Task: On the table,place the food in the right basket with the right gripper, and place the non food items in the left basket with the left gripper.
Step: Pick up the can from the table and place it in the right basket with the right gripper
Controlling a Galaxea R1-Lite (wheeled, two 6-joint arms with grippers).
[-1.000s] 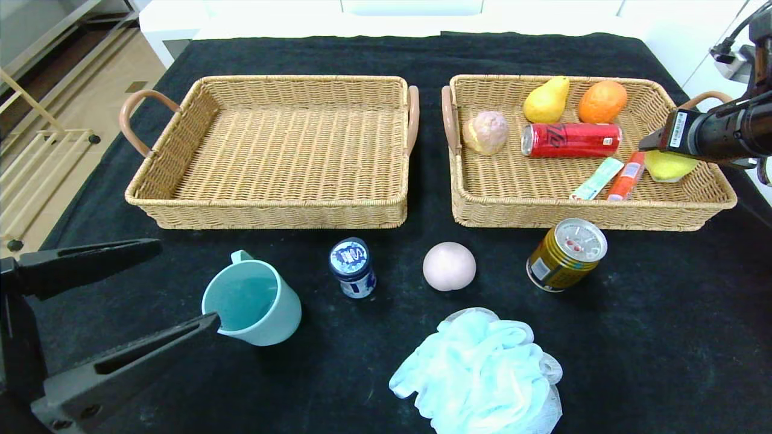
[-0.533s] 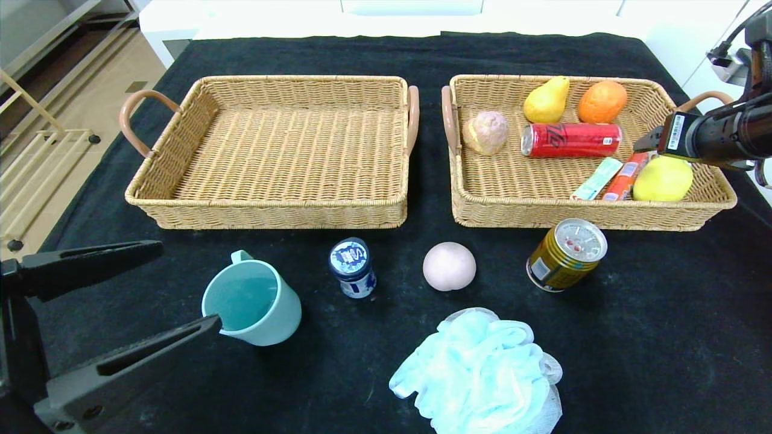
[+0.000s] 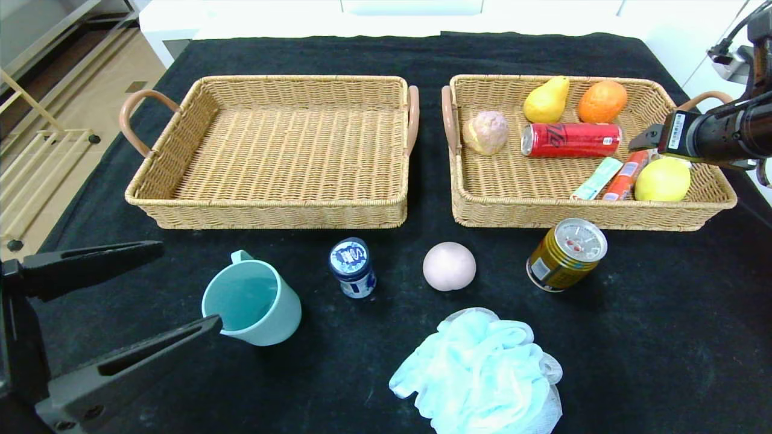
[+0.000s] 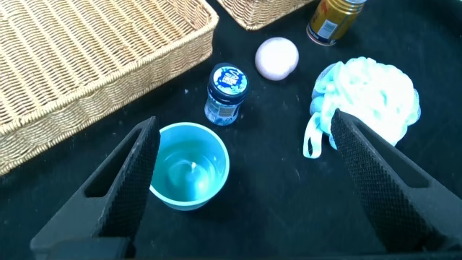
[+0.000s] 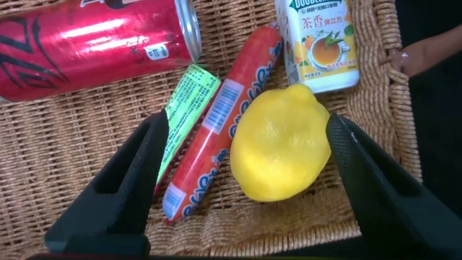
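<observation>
My right gripper [image 3: 646,142] is open and empty over the right basket [image 3: 573,218], just above a yellow lemon [image 3: 662,179] that lies on the basket floor between the open jaws [image 5: 247,124]. Beside the lemon lie a red sausage [image 5: 220,123], a green packet [image 5: 186,101], a red can [image 3: 571,140], a pear [image 3: 546,101], an orange [image 3: 602,101] and a pinkish lumpy food [image 3: 486,131]. My left gripper [image 3: 186,283] is open and empty at the near left, beside a teal cup [image 3: 253,301]. The left basket [image 3: 265,215] is empty.
On the black cloth in front of the baskets stand a blue jar [image 3: 352,267], a pink ball-shaped item [image 3: 449,266] and a gold can [image 3: 566,246]. A light blue bath pouf [image 3: 479,374] lies nearest me. A white tea carton [image 5: 317,43] lies in the right basket's corner.
The lemon has left my right gripper and come to rest on the right basket's floor. The gripper has drawn slightly up and left. The left arm has not moved.
</observation>
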